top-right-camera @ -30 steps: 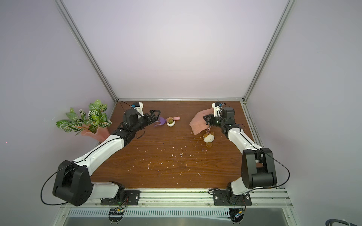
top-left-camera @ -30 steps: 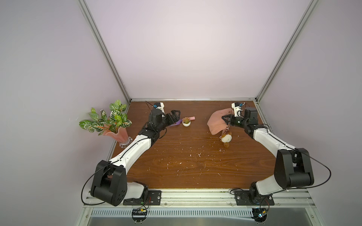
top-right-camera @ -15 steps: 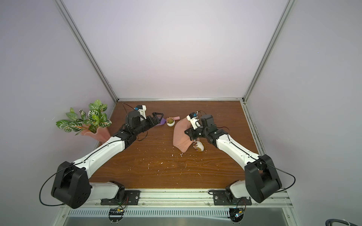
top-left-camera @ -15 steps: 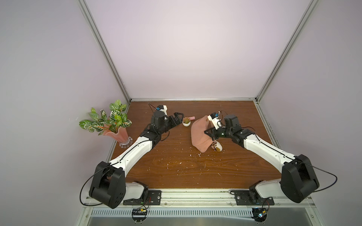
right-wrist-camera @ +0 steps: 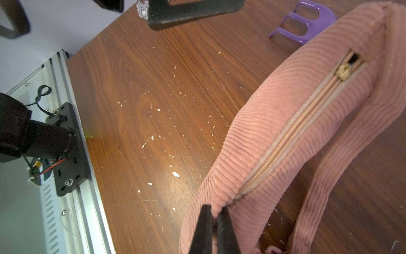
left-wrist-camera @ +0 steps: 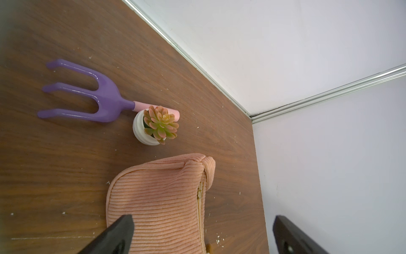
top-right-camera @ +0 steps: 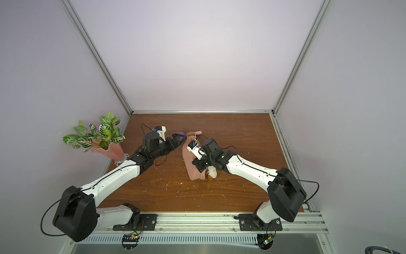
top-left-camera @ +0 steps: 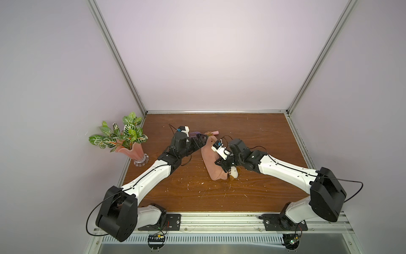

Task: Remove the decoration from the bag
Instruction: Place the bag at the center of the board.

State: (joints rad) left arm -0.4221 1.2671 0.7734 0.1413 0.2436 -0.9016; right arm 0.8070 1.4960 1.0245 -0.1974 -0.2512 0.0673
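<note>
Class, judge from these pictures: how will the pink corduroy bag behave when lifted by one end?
Probably floppy: the bag bows and sags along its zipper. Likely grippy, not slippery, given its ribbed corduroy. Probably will not roll: it lies slumped on the table.

- Bag (top-left-camera: 209, 161): salmon-pink ribbed fabric, long, with a curved top and a zip running along it. It rests near the middle of the wooden table (top-left-camera: 252, 132), one end toward the back wall.
- Decoration (top-left-camera: 234, 174): small cream-and-brown plush, at the bag's front end, touching it.
</note>
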